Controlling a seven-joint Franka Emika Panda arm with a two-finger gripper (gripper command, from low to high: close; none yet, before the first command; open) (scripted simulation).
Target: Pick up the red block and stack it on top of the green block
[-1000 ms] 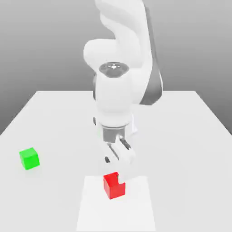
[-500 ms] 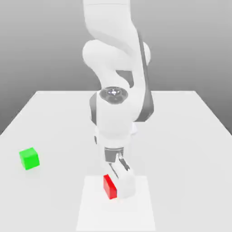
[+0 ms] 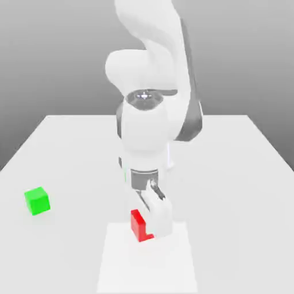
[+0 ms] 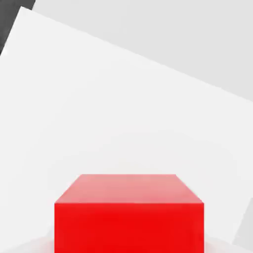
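From my remote station I saw the claw [image 3: 150, 229] pointing down over the table [image 3: 229, 172], clenched on the red block [image 3: 138, 225]. One white finger [image 3: 159, 221] covered the block's side toward the exterior view's right, so only its other red faces showed there. In the hand view the red block [image 4: 129, 215] sat right under the camera, close up, with its top face and one side face visible against the pale surface below.

The block was at the claw's tips, above a lighter rectangular patch [image 3: 172, 264] of the table; I could not tell whether its underside touched that patch or hung just clear of it.

The green block [image 3: 37, 201] stood well apart from the claw, off toward the exterior view's left and a little farther back than the red one, resting alone on the table with nothing touching it. The white arm [image 3: 149, 115] rose straight up behind the claw, between it and the grey backdrop.
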